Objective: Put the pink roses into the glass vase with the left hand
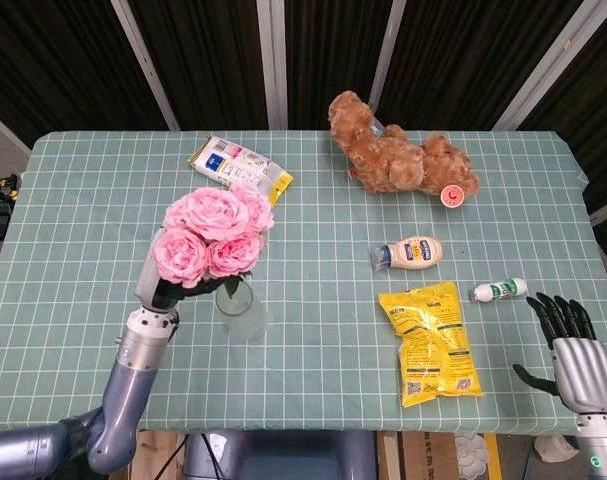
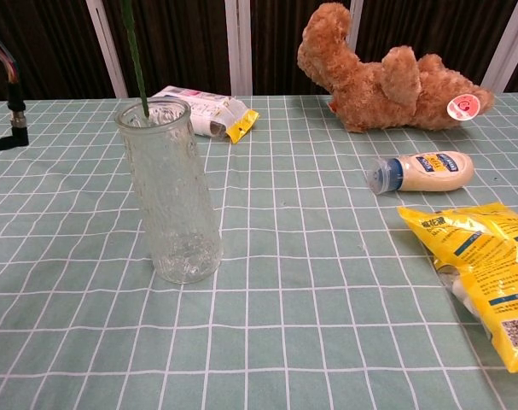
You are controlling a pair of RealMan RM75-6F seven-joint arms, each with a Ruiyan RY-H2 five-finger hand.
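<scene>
So the left robot hand (image 1: 165,290) is clamped on the pink roses (image 1: 211,230), stems hanging roughly vertical right over the mouth of the glass vase (image 2: 169,190), just beside that hand. One bouquet, one vase. The right robot hand (image 1: 571,345) sits well apart, fingers spread, holding nothing.

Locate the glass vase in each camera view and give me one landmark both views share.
Head view: the glass vase stands left of centre, just right of the left hand holding the pink roses.
Chest view: the glass vase stands tall at left, a green stem at its rim.
Shared landmark: the teddy bear.
</scene>
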